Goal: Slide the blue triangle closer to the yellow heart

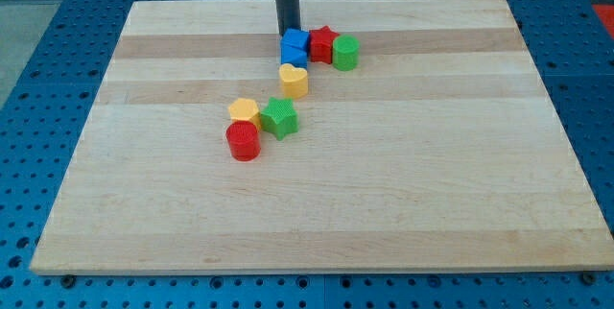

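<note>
Wood board (403, 203): my tip (287, 32) touching blue cube (295, 44).

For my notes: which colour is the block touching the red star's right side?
Green, seen in the camera view.

Blue triangle (294, 48) lies just above, touching, yellow heart (294, 80).

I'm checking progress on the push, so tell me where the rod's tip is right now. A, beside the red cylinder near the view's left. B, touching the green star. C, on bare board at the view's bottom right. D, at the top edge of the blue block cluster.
D: my tip sits at the top edge of the blue blocks, just above the yellow heart.
</note>
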You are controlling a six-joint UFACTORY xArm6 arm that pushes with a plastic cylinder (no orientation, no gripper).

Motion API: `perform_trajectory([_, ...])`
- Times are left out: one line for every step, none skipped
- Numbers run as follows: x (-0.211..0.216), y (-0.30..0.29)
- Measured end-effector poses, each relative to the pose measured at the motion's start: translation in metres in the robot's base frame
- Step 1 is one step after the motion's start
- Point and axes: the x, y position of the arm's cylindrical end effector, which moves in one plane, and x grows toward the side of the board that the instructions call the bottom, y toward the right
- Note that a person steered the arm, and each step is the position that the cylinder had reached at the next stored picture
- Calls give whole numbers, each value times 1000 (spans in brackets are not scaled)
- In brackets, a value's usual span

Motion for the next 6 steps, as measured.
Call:
perform_trajectory([3,3])
perform_trajectory([12,4])
perform_trajectory([12,4])
perform_trajectory([11,4])
perform_trajectory([-3,3])
perform_trajectory([-6,-25])
